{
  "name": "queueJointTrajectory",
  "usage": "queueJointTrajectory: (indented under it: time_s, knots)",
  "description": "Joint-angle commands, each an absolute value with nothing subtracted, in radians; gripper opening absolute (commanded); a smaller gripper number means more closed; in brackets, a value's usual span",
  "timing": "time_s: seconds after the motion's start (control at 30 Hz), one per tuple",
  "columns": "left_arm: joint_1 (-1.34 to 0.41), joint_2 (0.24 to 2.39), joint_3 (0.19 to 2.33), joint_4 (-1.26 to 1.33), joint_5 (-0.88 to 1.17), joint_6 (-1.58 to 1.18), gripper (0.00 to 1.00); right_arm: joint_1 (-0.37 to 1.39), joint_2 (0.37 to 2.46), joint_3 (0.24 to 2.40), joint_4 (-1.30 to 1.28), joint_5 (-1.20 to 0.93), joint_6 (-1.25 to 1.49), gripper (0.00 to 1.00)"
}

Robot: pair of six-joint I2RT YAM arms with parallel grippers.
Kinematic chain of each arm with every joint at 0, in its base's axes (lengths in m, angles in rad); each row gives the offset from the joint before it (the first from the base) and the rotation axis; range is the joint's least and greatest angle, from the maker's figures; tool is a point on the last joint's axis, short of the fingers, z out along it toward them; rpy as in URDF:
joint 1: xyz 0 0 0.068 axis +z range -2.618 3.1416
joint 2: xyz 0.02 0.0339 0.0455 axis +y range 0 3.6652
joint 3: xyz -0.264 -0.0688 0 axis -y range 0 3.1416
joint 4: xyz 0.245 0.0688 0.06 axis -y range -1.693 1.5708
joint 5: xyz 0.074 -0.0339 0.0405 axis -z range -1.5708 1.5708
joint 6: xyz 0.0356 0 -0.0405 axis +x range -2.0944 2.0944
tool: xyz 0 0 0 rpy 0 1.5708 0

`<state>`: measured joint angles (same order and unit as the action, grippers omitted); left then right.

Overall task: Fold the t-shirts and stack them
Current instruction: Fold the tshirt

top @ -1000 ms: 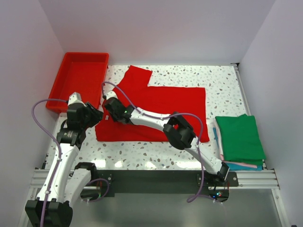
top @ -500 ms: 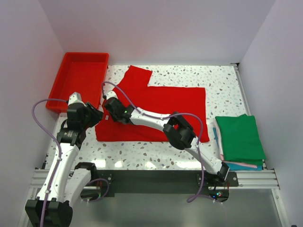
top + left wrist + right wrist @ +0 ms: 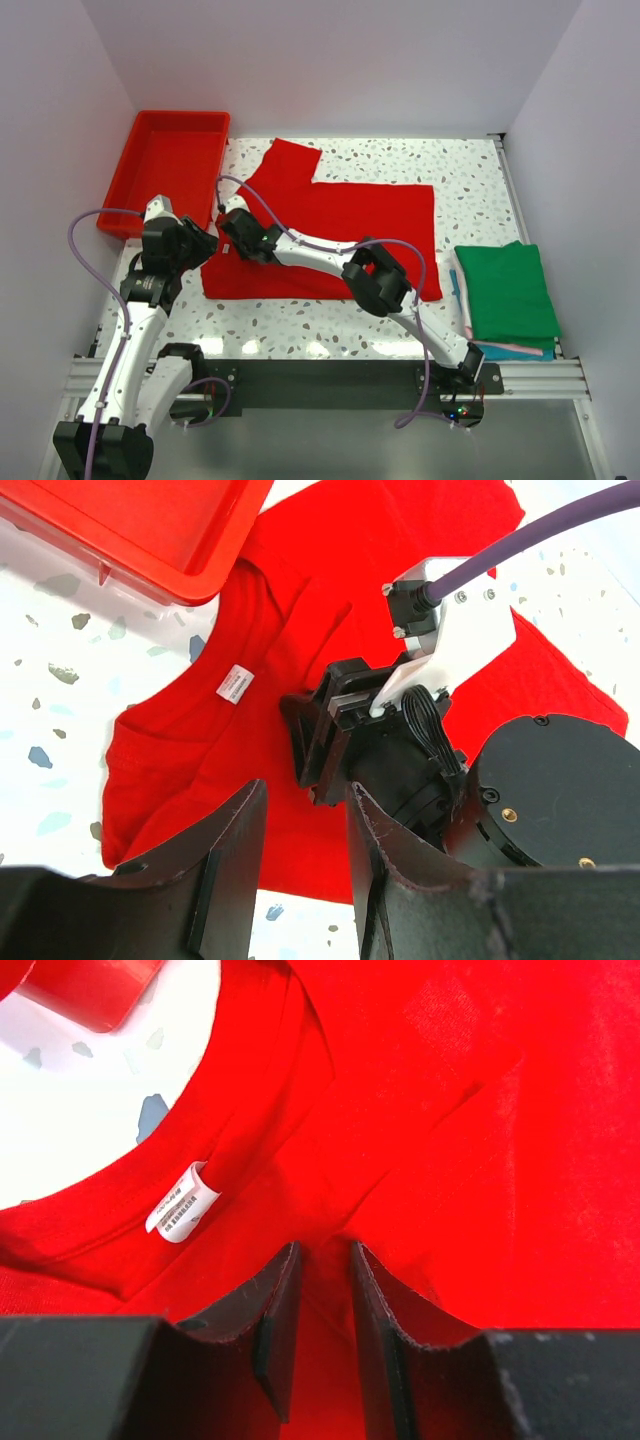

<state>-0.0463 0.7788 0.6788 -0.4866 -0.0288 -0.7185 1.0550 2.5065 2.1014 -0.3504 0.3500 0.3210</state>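
Note:
A bright red t-shirt (image 3: 350, 225) lies spread on the speckled table, one sleeve pointing to the back. Its white neck label (image 3: 182, 1200) shows at the collar, and also in the left wrist view (image 3: 232, 682). My right gripper (image 3: 230, 240) reaches across to the collar at the shirt's left end. Its jaws (image 3: 325, 1248) stand close together over the red cloth (image 3: 480, 1110), with nothing pinched between them yet. My left gripper (image 3: 207, 246) is just left of it, open (image 3: 306, 792) and empty above the shirt's near-left corner (image 3: 180, 750). A folded green t-shirt (image 3: 512, 290) tops a stack at the right, over pink (image 3: 497, 346) and teal (image 3: 520, 353) ones.
A rigid red plastic tray (image 3: 170, 165) stands at the back left, close to the shirt's collar; it also shows in the left wrist view (image 3: 150, 540). The right arm's forearm and elbow (image 3: 375, 275) lie across the shirt. White walls close in the table on three sides.
The right arm's elbow has shifted very slightly to the left. Both grippers stay at the shirt's collar end.

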Motion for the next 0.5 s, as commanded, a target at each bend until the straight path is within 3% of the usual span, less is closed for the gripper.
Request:
queueJointTrajectory:
  time_s: [0.0, 0.2, 0.47]
  knots:
    - [-0.046, 0.779, 0.683, -0.451, -0.020, -0.701, 0.42, 1.063, 2.516, 2.106, -0.341, 0.350, 0.330, 0.30]
    - [-0.046, 0.784, 0.678, -0.448, -0.020, -0.699, 0.42, 1.063, 2.507, 2.095, -0.328, 0.353, 0.337, 0.20]
    - [-0.046, 0.787, 0.673, -0.449, -0.034, -0.693, 0.42, 1.039, 2.464, 2.095, -0.310, 0.292, 0.367, 0.17]
